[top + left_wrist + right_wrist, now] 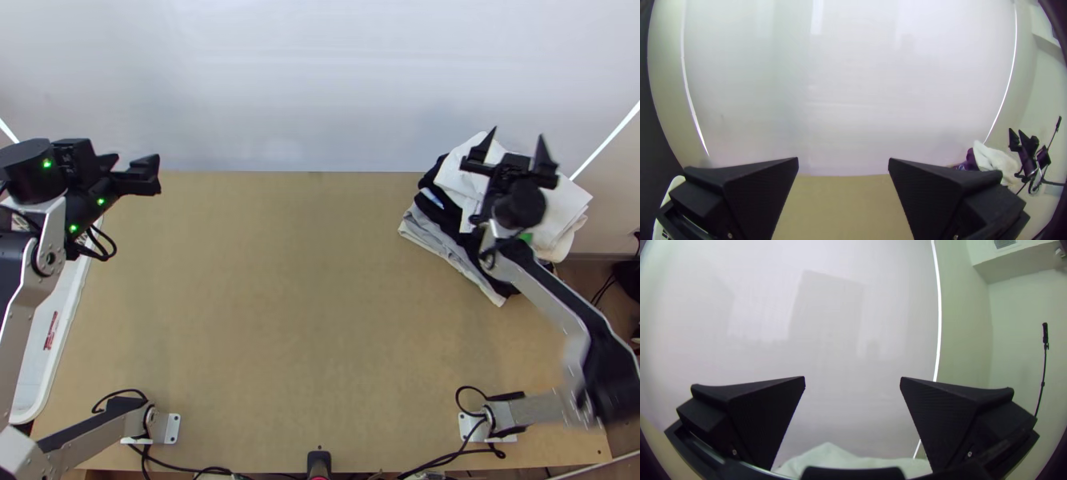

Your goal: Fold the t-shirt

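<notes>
A pile of clothes (570,206), topped by white cloth, is stacked at the worktop's (312,296) two o'clock; which piece is the T-shirt cannot be told. Over it, the right hand (518,134) is spread wide, nothing gripped. Between ten and eleven o'clock, the left hand (138,160) is seen equally wide and empty.

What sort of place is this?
Probably a robotics lab or test station: a left arm and a right arm are mounted at a wooden table, with a pale screen behind it and a cloth pile at its far right.
</notes>
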Controlling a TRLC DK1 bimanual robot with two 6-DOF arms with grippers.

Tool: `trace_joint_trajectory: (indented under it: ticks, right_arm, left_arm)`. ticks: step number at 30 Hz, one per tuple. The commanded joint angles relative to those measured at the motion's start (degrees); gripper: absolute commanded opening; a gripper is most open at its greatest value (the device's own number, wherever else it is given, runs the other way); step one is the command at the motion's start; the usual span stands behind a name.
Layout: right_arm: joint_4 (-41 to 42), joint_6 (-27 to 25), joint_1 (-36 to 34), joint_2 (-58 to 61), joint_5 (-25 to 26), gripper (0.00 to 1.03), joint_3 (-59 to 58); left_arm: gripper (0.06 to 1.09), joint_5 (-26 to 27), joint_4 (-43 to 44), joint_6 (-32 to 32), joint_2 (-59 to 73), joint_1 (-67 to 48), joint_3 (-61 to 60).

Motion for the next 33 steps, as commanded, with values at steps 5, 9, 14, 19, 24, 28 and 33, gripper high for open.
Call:
trace_joint_trajectory:
  ticks: [5, 9, 14, 19, 24, 28, 33]
  right_arm:
    - [-4.89, -5.31, 5.78, -27.09, -1.53, 0.99, -5.95]
    - [-4.98, -5.31, 6.57, -35.88, -4.08, 0.99, -8.67]
    - [-5.07, -5.31, 11.31, -50.29, -6.63, 0.99, -14.82]
    - [-5.16, -5.04, 16.94, -66.46, -11.72, 0.99, -27.92]
    - [-6.74, -11.11, 27.22, -79.47, -12.43, 0.99, -39.08]
    - [-6.65, -13.92, 29.51, -85.10, -12.16, 0.99, -47.17]
    - [-6.04, -11.28, 28.36, -85.71, -12.16, 0.99, -54.46]
  left_arm:
    - [1.04, -18.65, 16.76, -2.56, -12.72, -7.32, -14.69]
    - [1.04, -24.10, 27.66, 1.74, -20.28, -9.78, -23.40]
    - [1.04, -26.30, 36.10, 5.08, -29.77, -9.78, -33.59]
    - [1.04, -26.83, 41.46, 8.77, -40.32, -9.96, -45.02]
    - [1.04, -26.74, 46.12, 13.87, -50.96, -10.04, -55.39]
    - [1.04, -26.03, 47.96, 17.65, -58.34, -10.13, -62.95]
    - [1.04, -24.80, 48.93, 19.85, -66.07, -10.31, -70.33]
